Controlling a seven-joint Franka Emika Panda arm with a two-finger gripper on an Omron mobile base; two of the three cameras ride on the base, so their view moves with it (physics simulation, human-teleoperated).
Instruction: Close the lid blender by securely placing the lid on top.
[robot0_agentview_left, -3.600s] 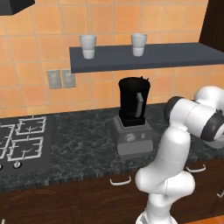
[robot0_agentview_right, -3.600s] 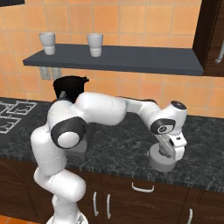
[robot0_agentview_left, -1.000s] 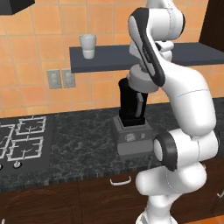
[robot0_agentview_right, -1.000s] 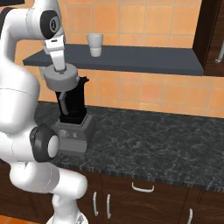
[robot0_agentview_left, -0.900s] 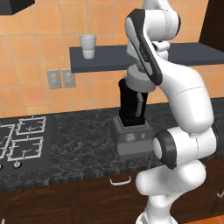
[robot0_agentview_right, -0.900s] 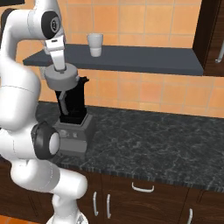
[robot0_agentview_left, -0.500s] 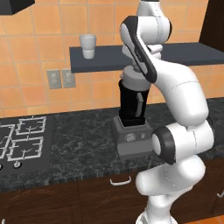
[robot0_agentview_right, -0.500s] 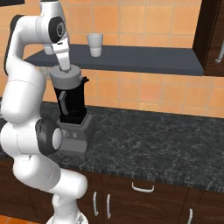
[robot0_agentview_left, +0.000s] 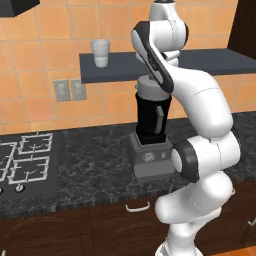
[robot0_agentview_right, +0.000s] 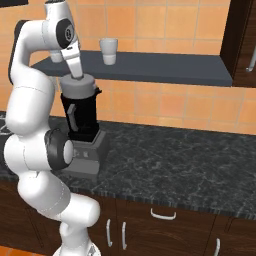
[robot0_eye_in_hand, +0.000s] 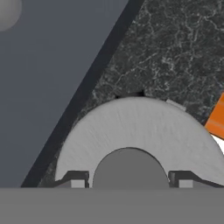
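Observation:
The blender (robot0_agentview_right: 80, 117) is a tall black jar on a boxy grey base (robot0_agentview_right: 82, 156), standing on the dark counter under the shelf. The round grey lid (robot0_agentview_right: 77, 88) lies level across the jar's top, seemingly resting on it. My gripper (robot0_agentview_right: 77, 76) comes down from above, shut on the lid's centre knob. In the hand view the lid (robot0_eye_in_hand: 135, 135) spreads wide, and both fingertips (robot0_eye_in_hand: 76, 181) press the darker knob (robot0_eye_in_hand: 129, 168) from either side. In the left base view my forearm crosses in front of the jar (robot0_agentview_left: 150, 120) and the lid (robot0_agentview_left: 146, 90).
A grey wall shelf (robot0_agentview_right: 150, 66) runs just above the blender and carries pale cups (robot0_agentview_right: 108, 51). A gas stove (robot0_agentview_left: 25, 160) sits at the left of the counter. A dark tall cabinet (robot0_agentview_right: 242, 45) closes the right side.
The lid, held in my gripper, has travelled from the right of the counter up over the blender. In the last second it shifted slightly forward over the jar's top.

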